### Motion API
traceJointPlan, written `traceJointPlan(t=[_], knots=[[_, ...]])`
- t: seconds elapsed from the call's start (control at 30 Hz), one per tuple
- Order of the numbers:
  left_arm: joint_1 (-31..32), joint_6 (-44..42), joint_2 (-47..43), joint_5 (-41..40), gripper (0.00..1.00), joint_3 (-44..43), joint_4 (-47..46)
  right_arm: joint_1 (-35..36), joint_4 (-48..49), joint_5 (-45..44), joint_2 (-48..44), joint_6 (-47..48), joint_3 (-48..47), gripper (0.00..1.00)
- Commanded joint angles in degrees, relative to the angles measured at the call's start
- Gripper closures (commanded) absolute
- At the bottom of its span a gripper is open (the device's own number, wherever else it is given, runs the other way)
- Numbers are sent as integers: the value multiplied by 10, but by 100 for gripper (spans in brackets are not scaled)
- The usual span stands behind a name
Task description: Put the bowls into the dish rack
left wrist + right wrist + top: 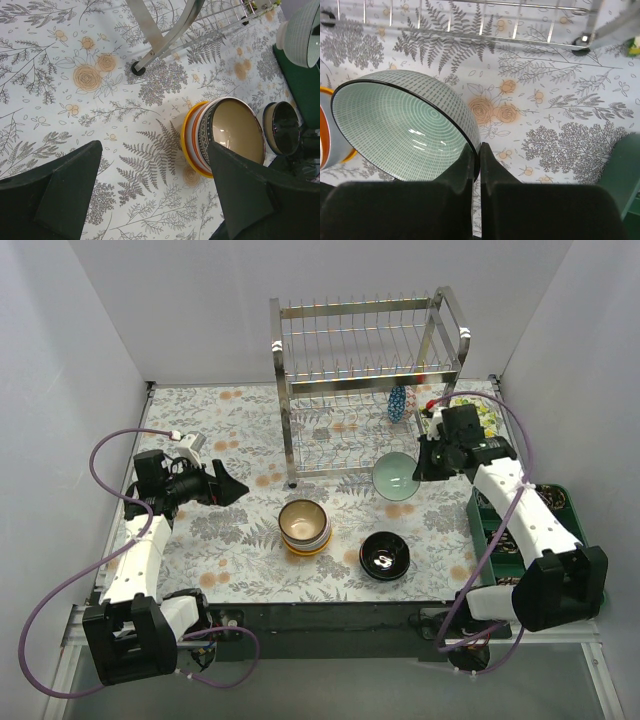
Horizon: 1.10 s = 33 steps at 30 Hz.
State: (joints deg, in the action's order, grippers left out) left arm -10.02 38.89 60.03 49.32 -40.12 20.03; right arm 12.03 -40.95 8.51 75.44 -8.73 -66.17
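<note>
Right pincer grips the green bowl, left pincer gapes; dish rack holds one blue bowl.

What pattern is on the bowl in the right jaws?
Pale green bowl, concentric ringed grid inside, dashes outside, dark rim. Best in right wrist view.

L gripper: black fingers spread wide, nothing btwn, over floral-print tablecloth. By R finger: stack of nested ceramic bowls, yellow outermost, then orange, white, patterned w/ tan interior. Just beside it: glossy black bowl. Top centre: shiny steel wire rack, rubber foot on cloth. Top R corner: pale ribbed ceramic bowl; dark green tray along R edge.
</note>
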Motion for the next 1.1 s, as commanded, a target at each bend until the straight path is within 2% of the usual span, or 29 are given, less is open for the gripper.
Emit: traceJointPlan(t=[0.0,0.03,0.17,0.23,0.43,0.77,1.07], knots=[[-3,6,-9,7,12,-23,-9,87,46,-68,-26,31,-7,99],[-4,5,-8,7,12,-24,-8,107,60,-128,-27,44,-4,99],[-3,-6,-3,3,12,-33,5,196,121,-238,-20,86,6,99],[-4,-8,-4,1,12,-36,14,215,151,-296,0,121,-1,99],[-4,-17,-11,0,13,-20,24,257,242,-398,31,197,8,99],[-3,-20,-23,7,13,7,17,276,419,-490,97,345,13,99],[-3,-7,-3,28,13,15,-31,278,488,-561,221,432,-61,99]])
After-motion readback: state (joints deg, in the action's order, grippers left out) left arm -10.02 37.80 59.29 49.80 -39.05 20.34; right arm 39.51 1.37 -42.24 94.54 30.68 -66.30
